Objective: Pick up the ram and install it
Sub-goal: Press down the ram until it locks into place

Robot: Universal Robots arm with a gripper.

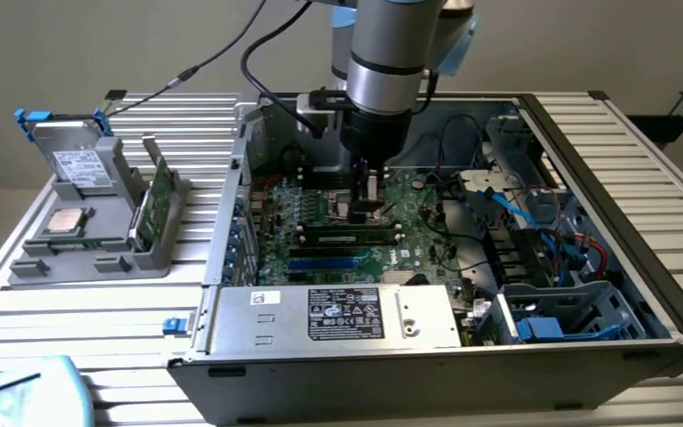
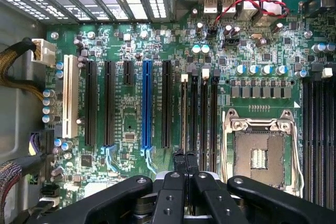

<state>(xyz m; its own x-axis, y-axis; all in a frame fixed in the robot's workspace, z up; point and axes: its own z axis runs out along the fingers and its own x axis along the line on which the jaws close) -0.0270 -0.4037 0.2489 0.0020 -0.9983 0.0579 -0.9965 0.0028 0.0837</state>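
Observation:
In the exterior view the ram (image 1: 348, 237), a slim dark stick with black chips, lies along a memory slot of the motherboard (image 1: 306, 213) inside the open computer case (image 1: 626, 222). My gripper (image 1: 368, 205) hangs just behind and above it, fingers pointing down. Seen from the wrist, the gripper (image 2: 185, 157) is shut, its black fingertips (image 2: 178, 157) pressed together with nothing between them. They sit over the near end of the black memory slots (image 2: 198, 114). From the wrist I cannot make out the ram edge-on among those slots.
A grey holder (image 1: 75, 253) at the exterior view's left carries a processor (image 1: 67, 220), a drive (image 1: 81, 165) and a taller green card (image 1: 157, 200). The power supply (image 1: 348, 316), blue and red cables (image 1: 555, 240) and a drive cage (image 1: 561, 316) crowd the case. An open processor socket (image 2: 261, 156) lies beside the slots.

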